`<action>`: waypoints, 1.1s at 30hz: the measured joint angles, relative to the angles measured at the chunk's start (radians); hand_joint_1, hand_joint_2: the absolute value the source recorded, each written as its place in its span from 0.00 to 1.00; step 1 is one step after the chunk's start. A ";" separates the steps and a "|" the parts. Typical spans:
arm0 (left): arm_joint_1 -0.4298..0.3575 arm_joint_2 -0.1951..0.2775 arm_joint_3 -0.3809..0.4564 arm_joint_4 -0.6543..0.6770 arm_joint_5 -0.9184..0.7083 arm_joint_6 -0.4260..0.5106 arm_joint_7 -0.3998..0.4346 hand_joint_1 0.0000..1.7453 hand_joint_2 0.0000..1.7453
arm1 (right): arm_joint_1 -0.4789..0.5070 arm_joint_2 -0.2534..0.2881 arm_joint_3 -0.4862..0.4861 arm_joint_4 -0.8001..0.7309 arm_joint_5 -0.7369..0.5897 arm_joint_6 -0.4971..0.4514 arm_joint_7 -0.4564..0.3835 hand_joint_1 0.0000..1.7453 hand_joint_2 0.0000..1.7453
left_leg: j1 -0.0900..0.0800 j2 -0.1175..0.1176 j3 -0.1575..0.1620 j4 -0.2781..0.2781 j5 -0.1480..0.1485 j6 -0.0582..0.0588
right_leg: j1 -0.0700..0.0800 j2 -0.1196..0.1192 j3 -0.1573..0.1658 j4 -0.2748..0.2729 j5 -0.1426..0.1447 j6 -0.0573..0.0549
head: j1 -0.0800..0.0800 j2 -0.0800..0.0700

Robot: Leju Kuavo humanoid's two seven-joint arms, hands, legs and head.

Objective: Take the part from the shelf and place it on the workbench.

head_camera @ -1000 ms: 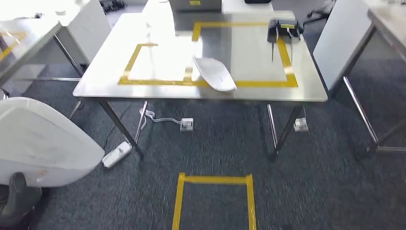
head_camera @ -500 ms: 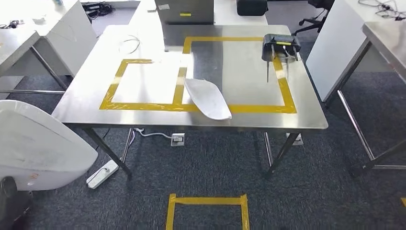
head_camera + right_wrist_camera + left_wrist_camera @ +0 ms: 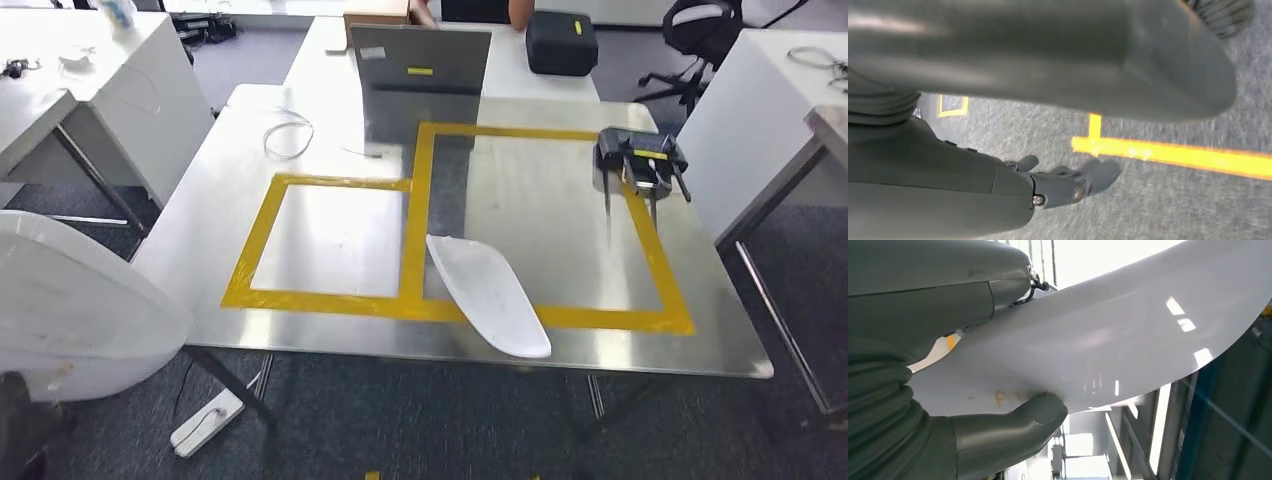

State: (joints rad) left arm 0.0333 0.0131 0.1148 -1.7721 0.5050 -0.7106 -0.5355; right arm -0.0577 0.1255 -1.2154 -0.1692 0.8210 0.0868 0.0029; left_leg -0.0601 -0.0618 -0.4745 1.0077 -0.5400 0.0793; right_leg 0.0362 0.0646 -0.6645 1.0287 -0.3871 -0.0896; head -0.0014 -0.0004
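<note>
No text is reading clearly anywhere. A faint orange mark, perhaps a letter, is showing on the large white curved plastic part (image 3: 1108, 340), too smudged to make out. Small yellow labels are sitting on the grey metal panel (image 3: 420, 62) and the black device (image 3: 640, 158), their print staying too small to read.

Bright overhead light, glare on the steel workbench (image 3: 560, 200), right wrist view blurred, shelf-side window overexposed
</note>
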 joint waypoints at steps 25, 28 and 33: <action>-0.027 -0.005 -0.001 0.016 -0.021 0.007 0.008 1.00 1.00 | -0.013 0.009 -0.006 -0.004 0.002 0.004 0.000 0.00 0.00 | 0.124 0.053 -0.142 0.046 0.064 -0.113 | -0.124 -0.038 0.219 -0.111 -0.129 0.176 | 0.021 0.000; -0.027 -0.005 -0.001 0.015 -0.020 0.005 0.006 1.00 1.00 | -0.014 0.010 -0.006 -0.004 0.004 0.005 0.000 0.00 0.00 | 0.118 0.050 -0.140 0.046 0.061 -0.107 | -0.125 -0.040 0.221 -0.112 -0.131 0.178 | 0.022 0.000; -0.026 -0.003 -0.001 0.016 -0.020 0.002 0.003 1.00 1.00 | -0.013 0.010 -0.006 -0.004 0.004 0.005 0.000 0.00 0.00 | 0.114 0.050 -0.136 0.046 0.061 -0.106 | -0.126 -0.042 0.221 -0.108 -0.136 0.206 | 0.021 0.000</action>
State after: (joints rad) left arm 0.0074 0.0099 0.1137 -1.7566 0.4849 -0.7083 -0.5323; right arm -0.0711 0.1358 -1.2219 -0.1732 0.8248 0.0916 0.0027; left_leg 0.0544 -0.0117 -0.6102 1.0534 -0.4787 -0.0268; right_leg -0.0899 0.0221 -0.4439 0.9204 -0.5234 0.1161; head 0.0201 -0.0004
